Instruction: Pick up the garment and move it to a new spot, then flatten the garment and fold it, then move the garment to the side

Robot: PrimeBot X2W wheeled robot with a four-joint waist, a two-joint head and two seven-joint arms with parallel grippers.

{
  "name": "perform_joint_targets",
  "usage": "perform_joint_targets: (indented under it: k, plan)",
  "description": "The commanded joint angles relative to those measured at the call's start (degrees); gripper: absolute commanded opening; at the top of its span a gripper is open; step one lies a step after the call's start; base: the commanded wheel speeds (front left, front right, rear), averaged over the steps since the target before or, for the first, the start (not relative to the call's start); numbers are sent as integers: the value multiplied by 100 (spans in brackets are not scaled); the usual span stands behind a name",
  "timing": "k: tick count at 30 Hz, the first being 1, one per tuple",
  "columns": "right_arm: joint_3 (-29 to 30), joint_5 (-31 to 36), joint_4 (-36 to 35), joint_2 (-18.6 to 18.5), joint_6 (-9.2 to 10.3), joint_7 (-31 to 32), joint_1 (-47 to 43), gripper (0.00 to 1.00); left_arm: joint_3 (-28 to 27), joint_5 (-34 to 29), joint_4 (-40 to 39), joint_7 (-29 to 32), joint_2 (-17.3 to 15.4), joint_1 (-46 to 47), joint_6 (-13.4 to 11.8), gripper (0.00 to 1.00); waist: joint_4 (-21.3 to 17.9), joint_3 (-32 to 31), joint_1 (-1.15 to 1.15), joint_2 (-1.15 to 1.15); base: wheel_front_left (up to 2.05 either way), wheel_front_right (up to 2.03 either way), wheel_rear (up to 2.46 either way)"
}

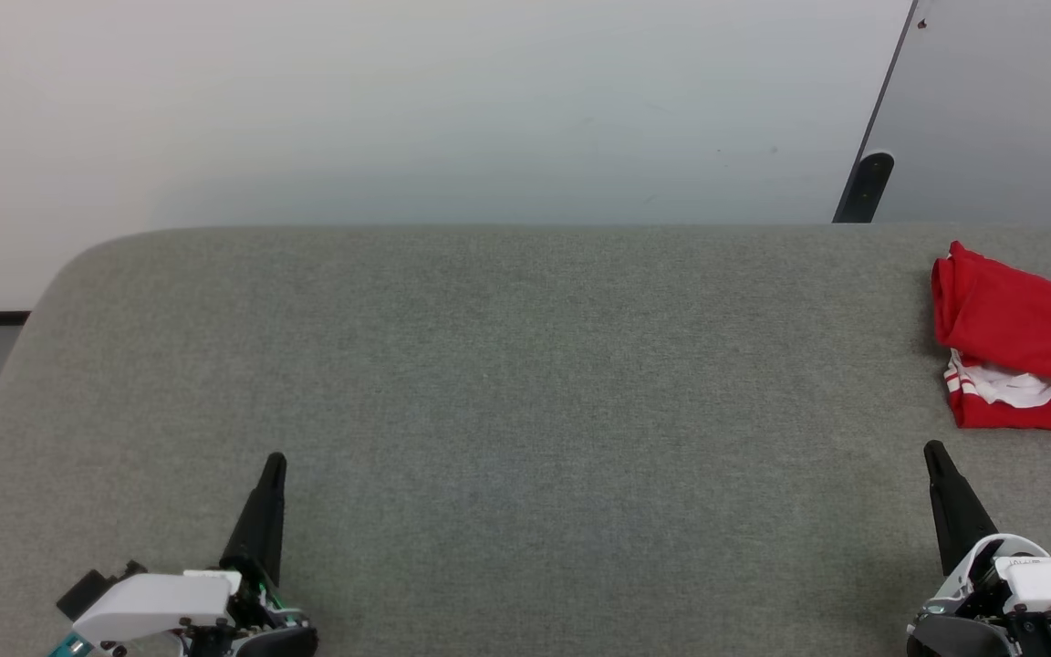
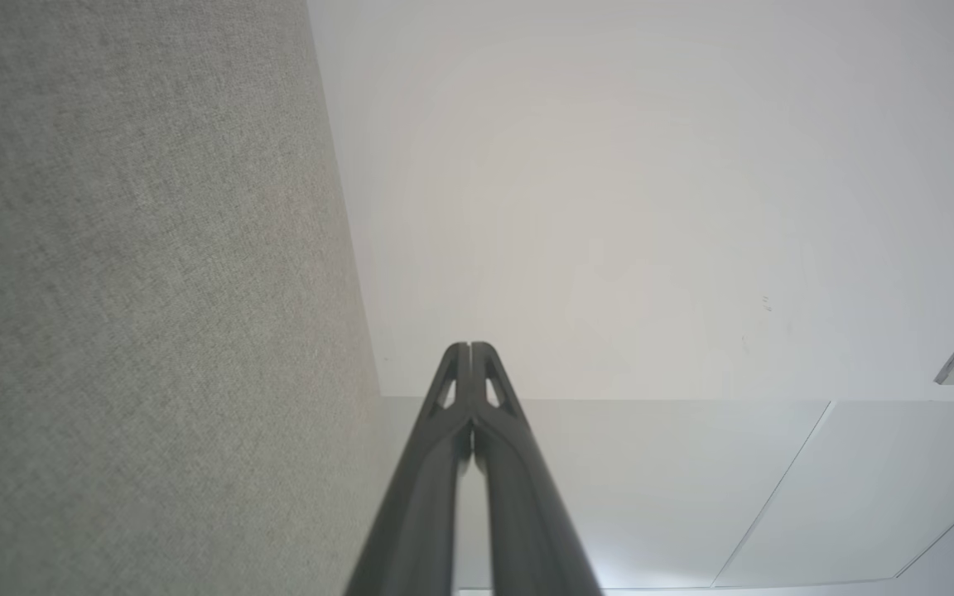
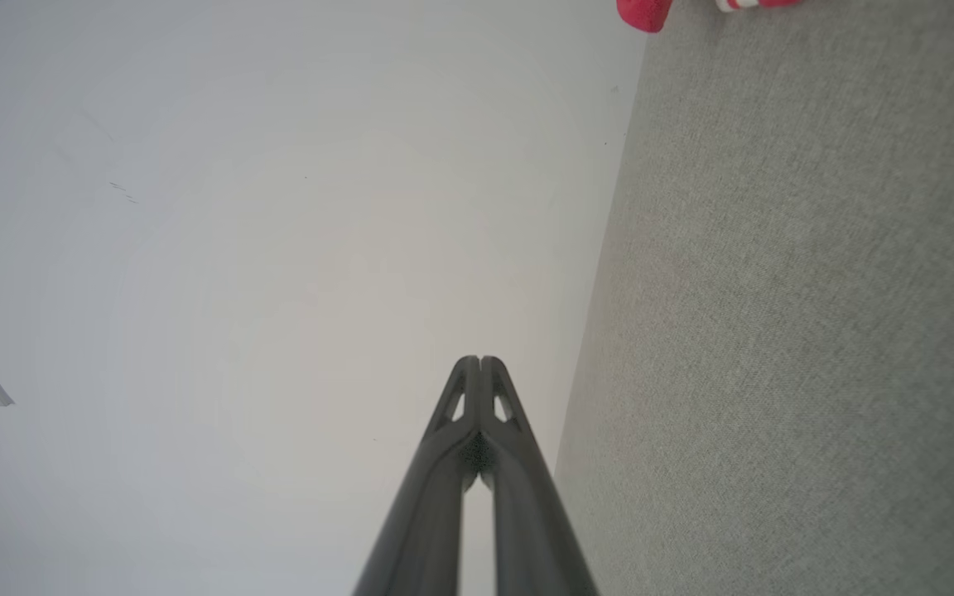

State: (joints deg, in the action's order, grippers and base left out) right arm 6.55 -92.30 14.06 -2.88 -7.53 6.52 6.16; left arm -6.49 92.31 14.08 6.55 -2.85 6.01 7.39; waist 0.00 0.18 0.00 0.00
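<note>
- The garment [image 1: 1023,338] lies on the grey cloth-covered surface [image 1: 525,383], at its far right side in the head view; the right edge of that view cuts it, so its full extent I cannot tell.
- It is folded into a compact bundle; red cloth is on top and along the bottom, and between the two a white part comes out, with red-and-white striped trim at its left end.
- The right gripper [image 1: 933,449] is at the lower right of the head view, pointing up the view; the garment is beyond its tip and a little to the right, apart from it and not touched.
- In the right wrist view its two dark fingers [image 3: 436,497] are pressed together at the tips with nothing between them; a small red and white piece of the garment shows at the top edge of that view, well apart from the tips.
- The left gripper [image 1: 275,461] is at the lower left of the head view, over the grey surface, far from the garment; in the left wrist view its fingers [image 2: 431,480] also meet at the tips and pinch nothing.
- Behind the surface stands a pale wall [image 1: 398,109]; at the upper right leans a grey panel [image 1: 1009,100] with a dark edge.
</note>
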Motion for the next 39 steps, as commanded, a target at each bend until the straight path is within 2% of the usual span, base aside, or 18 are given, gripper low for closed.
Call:
perform_joint_targets:
  k: [1,39]
  plan:
    - [4,-22,3,14,7,3,18,0,-10,20,1,17,6,53,23,0,0,0,0,0,0,0,0]
    - [3,-22,3,14,8,3,18,0,-10,20,1,16,6,52,23,0,0,0,0,0,0,0,0]
